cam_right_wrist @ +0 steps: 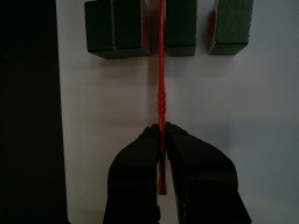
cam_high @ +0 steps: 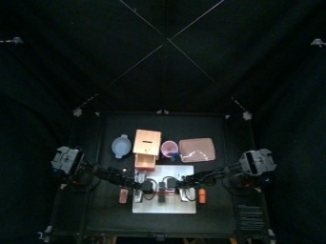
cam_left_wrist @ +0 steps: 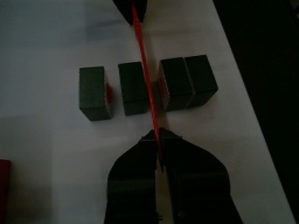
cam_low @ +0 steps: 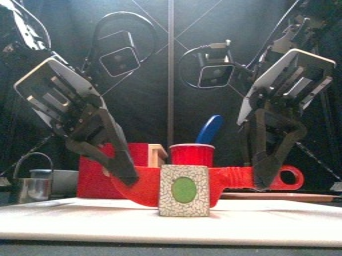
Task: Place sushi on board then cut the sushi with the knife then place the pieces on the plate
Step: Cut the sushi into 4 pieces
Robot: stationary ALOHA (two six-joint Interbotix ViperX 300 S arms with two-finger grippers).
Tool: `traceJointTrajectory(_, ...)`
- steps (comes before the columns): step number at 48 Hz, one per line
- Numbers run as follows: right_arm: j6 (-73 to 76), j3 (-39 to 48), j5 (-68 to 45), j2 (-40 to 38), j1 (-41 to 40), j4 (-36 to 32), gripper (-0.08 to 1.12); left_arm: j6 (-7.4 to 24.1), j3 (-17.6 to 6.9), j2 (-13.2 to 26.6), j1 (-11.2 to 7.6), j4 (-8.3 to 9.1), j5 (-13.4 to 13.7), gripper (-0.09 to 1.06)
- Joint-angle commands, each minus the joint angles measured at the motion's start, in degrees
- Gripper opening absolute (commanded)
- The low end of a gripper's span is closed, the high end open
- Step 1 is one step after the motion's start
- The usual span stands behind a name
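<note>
L end effector (cam_left_wrist: 156,133) & R end effector (cam_right_wrist: 162,129) clenched on red knife (cam_left_wrist: 142,70), blade btwn sushi blocks (cam_left_wrist: 96,92) on white board (cam_left_wrist: 47,35), lower centre of top view

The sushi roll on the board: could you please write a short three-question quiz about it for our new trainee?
1. True or false: a piece of sushi lies on the pink tray.
2. Which gripper grips the red knife? A) left only B) right only C) both
3. Fill in: the sushi roll lies on the white ____.
Key:
1. False: the pieces are not yet on the tray.
2. C: the left gripper and the right gripper are each shut on it.
3. board.
</note>
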Motion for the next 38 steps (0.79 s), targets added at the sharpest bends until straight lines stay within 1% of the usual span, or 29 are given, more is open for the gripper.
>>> traceJointTrajectory(1,-0.1,-2.0,0.3,-4.1,-0.4,-1.0,0.35,0.2,-1.0,-3.9,0.26,0.70,-0.4,0.36)
traceJointTrajectory(6,0.0,-2.0,0.7,-6.6,-1.1,-1.8,0.35,0.2,-0.8,-5.7,0.70,1.05,-0.4,0.36)
traceJointTrajectory(12,0.0,-1.5,0.8,-9.1,-1.1,-1.3,0.35,0.2,-1.1,-6.1,0.88,1.14,-0.6,0.36)
traceJointTrajectory(19,0.2,-0.9,0.7,-9.0,0.5,0.1,0.35,0.1,-1.6,-5.5,-0.35,1.05,-0.8,0.36)
traceJointTrajectory(23,0.0,-0.5,0.5,-8.2,1.3,2.3,0.35,0.0,-2.2,-4.1,-1.67,0.70,-0.9,0.36)
traceJointTrajectory(25,0.0,-0.4,0.4,-7.9,1.6,3.2,0.35,0.0,-2.5,-3.3,-2.29,0.26,-0.9,0.36)
traceJointTrajectory(31,0.0,0.2,-0.3,-7.5,1.7,4.2,0.35,0.0,-3.5,-1.5,-2.81,-0.35,-0.8,0.36)
traceJointTrajectory(38,0.0,0.4,-1.2,-7.5,1.6,4.2,0.35,0.0,-3.4,-1.4,-2.81,-0.35,-0.4,0.36)
